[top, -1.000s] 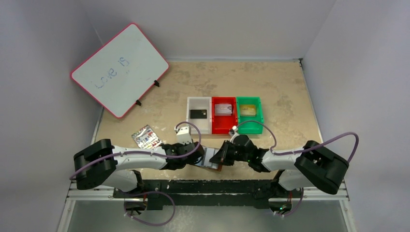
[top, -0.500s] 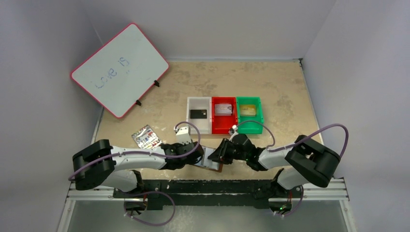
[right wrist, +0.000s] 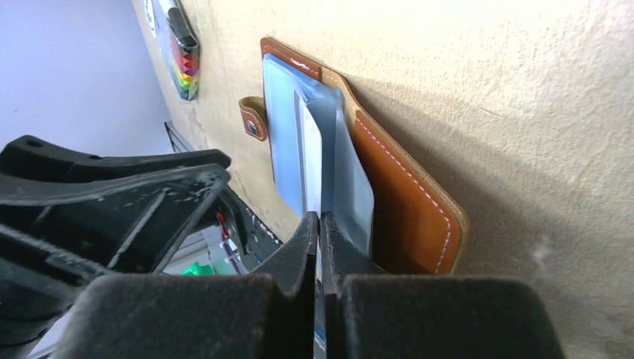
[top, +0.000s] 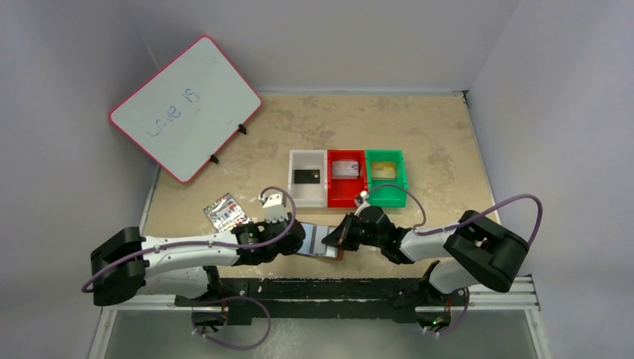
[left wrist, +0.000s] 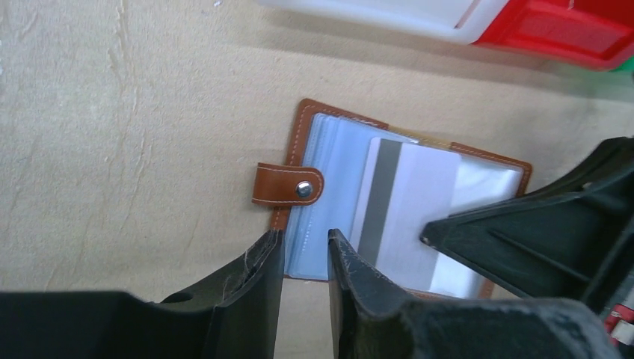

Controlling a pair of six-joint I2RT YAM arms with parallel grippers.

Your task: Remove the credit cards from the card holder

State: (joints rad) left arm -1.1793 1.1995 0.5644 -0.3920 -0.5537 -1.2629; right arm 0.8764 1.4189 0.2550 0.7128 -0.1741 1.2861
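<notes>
- Two arms meet low at the near edge of the worktop (top: pixel 434 142). The left gripper (left wrist: pixel 303 239) and right gripper (right wrist: pixel 319 218) face each other across the card holder (top: pixel 320 241).
- Card holder: brown leather, lying open on the worktop just in front of the white bin (top: pixel 308 197) and red bin (top: pixel 346 194). Its snap tab (left wrist: pixel 288 185) sticks out on the left arm's side, and the clear bluish sleeves face up.
- Right jaws: pressed together on the thin edge of a light card with a dark stripe (left wrist: pixel 407 213). That card lies over the sleeves. In the right wrist view its jaw-side end stands up off the leather.
- Left jaws: apart with a narrow gap, tips over the holder's near edge beside the snap tab. The sleeve edge shows through the gap. Can't tell if the tips touch it.
- Three more cards are in the bins: black card (top: pixel 306 176) in the white bin, silvery card (top: pixel 345 169) in the red bin, gold card (top: pixel 383 170) in the green bin (top: pixel 386 194). The bins sit side by side in a row, touching.
- Rainbow-striped white pack (top: pixel 226 212): on the worktop left of the holder, near the left arm's wrist.
- Whiteboard (top: pixel 185 108): pink rim, propped tilted at the far left, blue scribble on it.
</notes>
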